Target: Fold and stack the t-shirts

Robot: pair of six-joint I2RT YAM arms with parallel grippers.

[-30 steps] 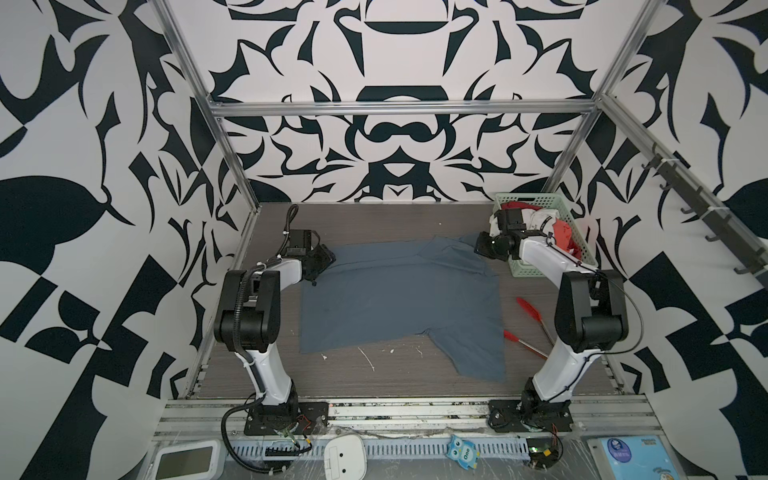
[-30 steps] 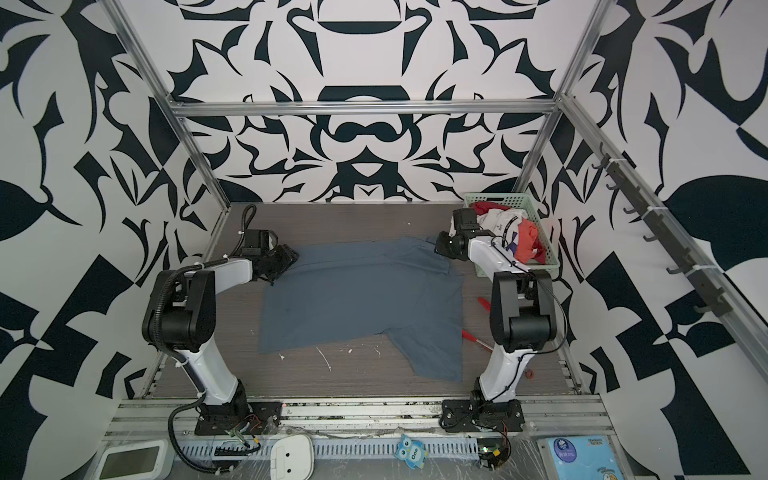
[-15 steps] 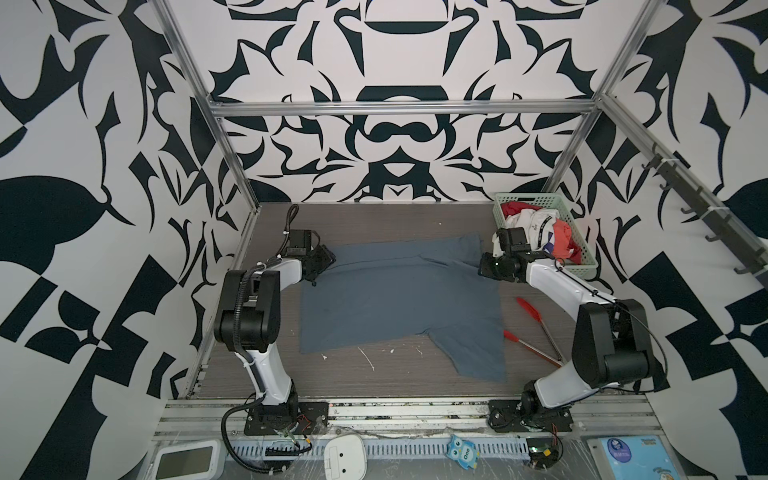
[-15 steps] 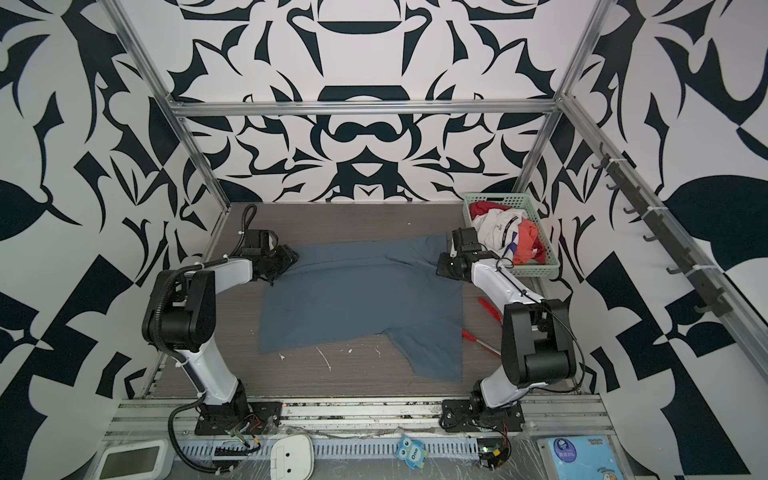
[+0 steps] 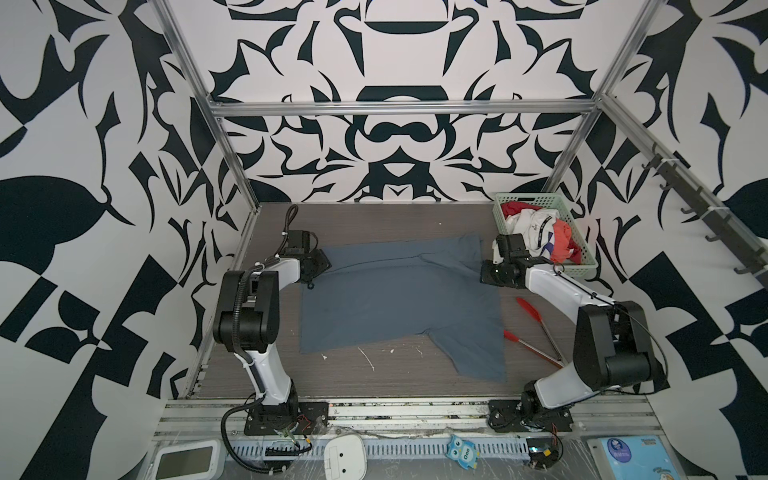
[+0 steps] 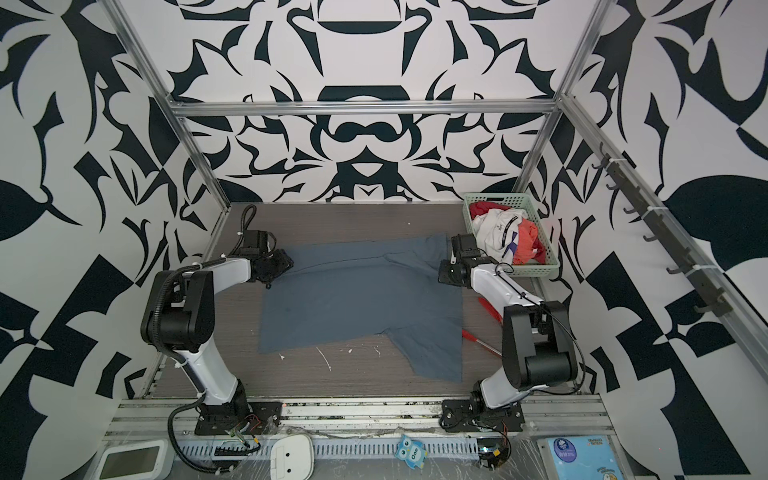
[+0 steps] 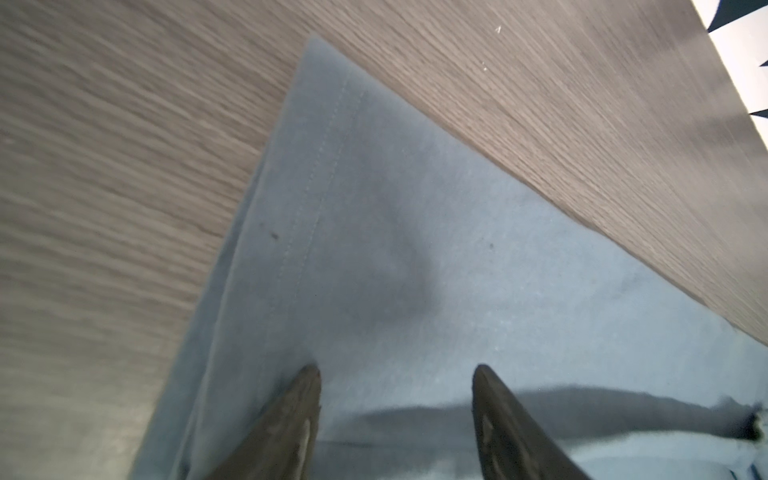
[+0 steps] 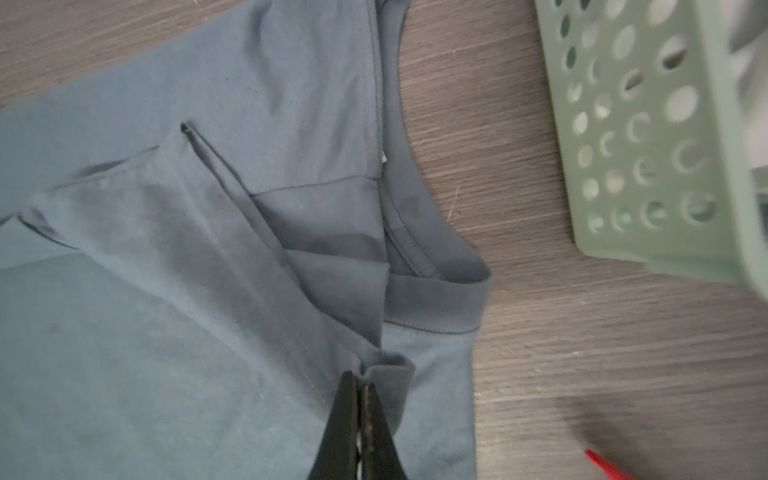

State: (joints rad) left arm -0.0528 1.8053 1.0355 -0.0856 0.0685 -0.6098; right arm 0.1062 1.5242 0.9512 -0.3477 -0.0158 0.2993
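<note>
Right jaws nearer, blue-grey shirt (image 8: 166,332) fold between them

- Bare desk (image 5: 374,220) lies open along the far wall, and again in a front strip.
- A green basket (image 5: 579,270) blocks the far right corner.
- On the right, red tongs (image 5: 527,306) lie just beside the blue shirt (image 5: 399,299).
</note>
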